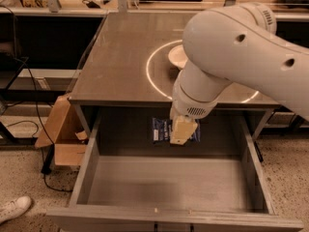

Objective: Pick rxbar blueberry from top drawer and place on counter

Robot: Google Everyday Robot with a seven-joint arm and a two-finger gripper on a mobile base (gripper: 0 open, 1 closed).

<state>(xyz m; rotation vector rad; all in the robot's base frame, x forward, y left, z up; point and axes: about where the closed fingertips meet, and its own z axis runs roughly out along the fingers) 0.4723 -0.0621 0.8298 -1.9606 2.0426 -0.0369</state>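
Arm and frame edges hide much

The white arm (231, 47) runs off the right edge, covering most of the white bowl (175, 57) and part of the bright circle (150, 76) on the tabletop (120, 57). At centre frame, the pincer (182, 130) overlaps the rxbar blueberry (160, 129), whose lettering is too small to read. The bottom edge crops the top drawer (164, 182) front.

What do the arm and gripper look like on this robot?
The arm is bulky white rounded shells with small dark round holes and a vent grille near the wrist. The gripper, at the snack bar in the drawer, looks pale cream.
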